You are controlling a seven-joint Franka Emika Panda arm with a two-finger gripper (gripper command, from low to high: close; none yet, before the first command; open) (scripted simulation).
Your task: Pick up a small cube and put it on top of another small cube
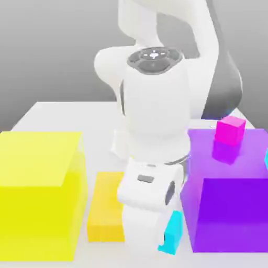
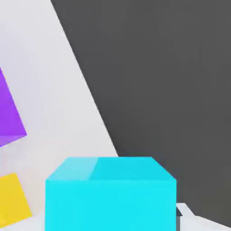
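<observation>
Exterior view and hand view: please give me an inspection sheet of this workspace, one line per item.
Surface: white table, edge visible against dark floor in the hand view.
Job's things: small cyan cube at the claw, close before the hand camera; small magenta cube on top of the big purple block.
Clutter: big yellow block; flat orange block between yellow block and arm.
Grippers: claw shut on the small cyan cube.
Cables: nothing seen.
Surroundings: grey backdrop.
</observation>
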